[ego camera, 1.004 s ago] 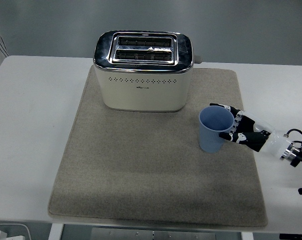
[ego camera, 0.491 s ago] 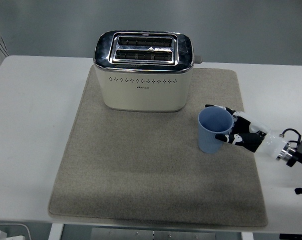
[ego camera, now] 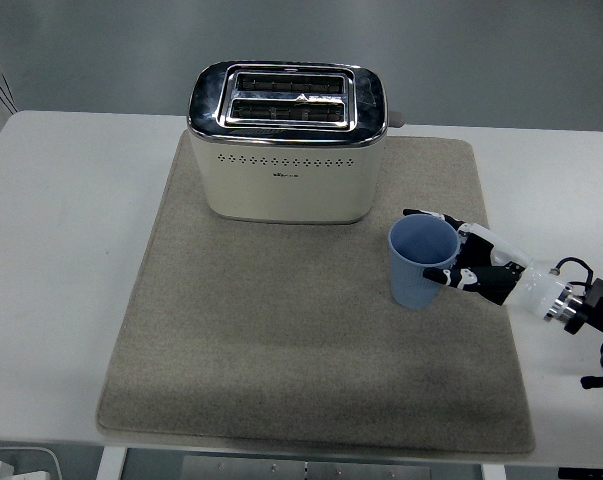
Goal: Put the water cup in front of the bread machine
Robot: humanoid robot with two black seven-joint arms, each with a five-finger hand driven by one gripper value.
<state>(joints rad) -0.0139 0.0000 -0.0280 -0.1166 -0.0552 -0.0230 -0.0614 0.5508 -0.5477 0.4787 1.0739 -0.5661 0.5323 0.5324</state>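
Observation:
A blue water cup (ego camera: 419,262) stands upright on the grey mat (ego camera: 281,340), right of and a little nearer than the cream toaster (ego camera: 287,143). My right hand (ego camera: 468,260) comes in from the right edge and its fingers are wrapped around the cup's right side, thumb at the near side, other fingers at the far rim. The cup's base is at mat level; I cannot tell whether it is touching. The left arm is out of view.
The mat covers most of the white table (ego camera: 61,250). The toaster stands at the mat's far edge, slots up. A white object (ego camera: 16,468) shows below the table's near left corner.
My right hand has slid the cup a little to the left and slightly nearer across the mat. The toaster has not moved.

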